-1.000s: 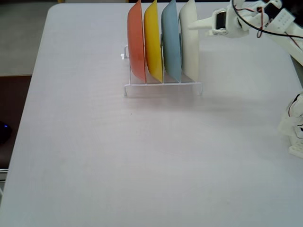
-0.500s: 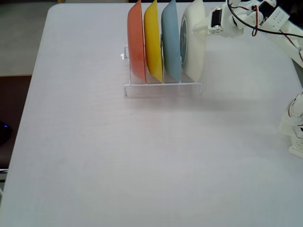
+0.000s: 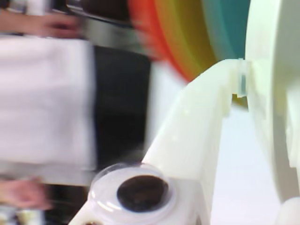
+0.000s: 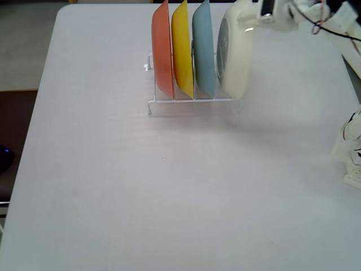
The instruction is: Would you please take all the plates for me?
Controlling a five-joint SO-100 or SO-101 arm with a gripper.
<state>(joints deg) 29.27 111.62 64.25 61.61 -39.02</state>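
Note:
In the fixed view, the orange plate, the yellow plate and the light blue plate stand on edge in the white wire rack. The cream-white plate stands at the rack's right end, tilted a little. My gripper grips its top rim from the right. In the wrist view, a white finger of my gripper presses the cream-white plate's rim. The orange, yellow and blue plates are blurred behind it.
The rack stands at the back middle of a pale grey table. White arm parts and wires are at the right edge. A blurred person in white is on the left of the wrist view.

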